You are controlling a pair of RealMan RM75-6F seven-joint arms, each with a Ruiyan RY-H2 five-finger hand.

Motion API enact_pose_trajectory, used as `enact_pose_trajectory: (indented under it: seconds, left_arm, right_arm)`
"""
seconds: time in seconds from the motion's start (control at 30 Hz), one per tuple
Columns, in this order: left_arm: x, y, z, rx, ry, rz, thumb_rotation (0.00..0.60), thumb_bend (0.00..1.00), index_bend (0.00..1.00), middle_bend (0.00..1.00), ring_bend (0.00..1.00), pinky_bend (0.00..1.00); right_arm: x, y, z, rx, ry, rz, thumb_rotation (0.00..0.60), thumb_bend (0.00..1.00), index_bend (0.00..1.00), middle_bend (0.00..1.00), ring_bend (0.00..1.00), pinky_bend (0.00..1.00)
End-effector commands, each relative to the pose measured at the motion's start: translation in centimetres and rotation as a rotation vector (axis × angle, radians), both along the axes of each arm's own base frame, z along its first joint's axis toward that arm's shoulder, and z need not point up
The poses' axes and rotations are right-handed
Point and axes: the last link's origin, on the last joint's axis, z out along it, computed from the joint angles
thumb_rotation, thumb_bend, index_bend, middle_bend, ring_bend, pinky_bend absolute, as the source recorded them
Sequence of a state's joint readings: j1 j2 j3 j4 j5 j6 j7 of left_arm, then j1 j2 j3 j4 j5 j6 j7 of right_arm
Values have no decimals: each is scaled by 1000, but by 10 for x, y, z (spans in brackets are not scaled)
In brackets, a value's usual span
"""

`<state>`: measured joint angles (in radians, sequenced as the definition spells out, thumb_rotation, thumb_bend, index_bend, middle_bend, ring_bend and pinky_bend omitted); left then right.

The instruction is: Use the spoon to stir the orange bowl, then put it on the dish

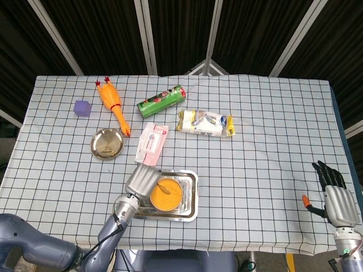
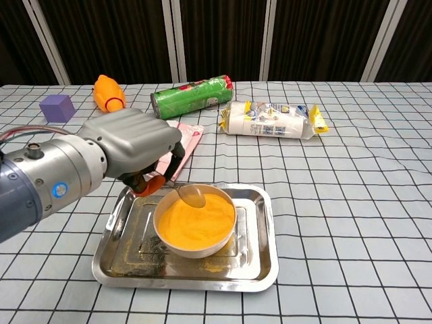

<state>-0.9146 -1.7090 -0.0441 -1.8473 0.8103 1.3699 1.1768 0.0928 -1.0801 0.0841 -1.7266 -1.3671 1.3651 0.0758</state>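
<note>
The orange bowl (image 2: 196,226) (image 1: 166,196), full of orange powder, stands in a steel tray (image 2: 260,260) (image 1: 191,198). My left hand (image 2: 135,145) (image 1: 140,180) holds a metal spoon (image 2: 191,196) (image 1: 163,186) by its handle. The spoon's bowl hangs just above the powder in the orange bowl. The round steel dish (image 1: 106,143) lies to the tray's far left, seen only in the head view. My right hand (image 1: 336,199) stays at the table's near right corner, fingers apart, holding nothing.
Beyond the tray lie a pink wipes packet (image 1: 152,143), a green can (image 2: 192,96) on its side, and a white snack bag (image 2: 273,119). A rubber chicken (image 1: 112,104) and a purple cube (image 2: 57,107) sit at the far left.
</note>
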Motion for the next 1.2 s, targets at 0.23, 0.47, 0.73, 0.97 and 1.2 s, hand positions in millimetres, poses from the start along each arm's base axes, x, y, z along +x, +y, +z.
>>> enact_pose_trajectory:
  seconds: [0.23, 0.47, 0.73, 0.97, 1.2]
  left_arm:
    - [0, -1, 3, 62, 75, -238, 600, 671, 787, 1000, 982, 969]
    - [-3, -4, 1, 53, 175, -368, 600, 671, 799, 1000, 982, 969]
    - [-7, -9, -1, -7, 250, -328, 600, 707, 824, 1000, 984, 969]
    - [5, -10, -4, -24, 292, -319, 600, 715, 825, 1000, 984, 969]
    - [12, -13, -8, -43, 372, -328, 600, 715, 826, 1000, 984, 969]
  right_arm:
    - [0, 0, 0, 1, -2, -2, 600, 396, 0, 0, 0, 0]
    - [0, 0, 0, 1, -5, -3, 600, 397, 0, 0, 0, 0]
    - [0, 0, 0, 1, -8, -5, 600, 397, 0, 0, 0, 0]
    - [0, 0, 0, 1, -12, -7, 600, 398, 0, 0, 0, 0]
    - [-1, 0, 1, 3, -21, -13, 600, 397, 0, 0, 0, 0]
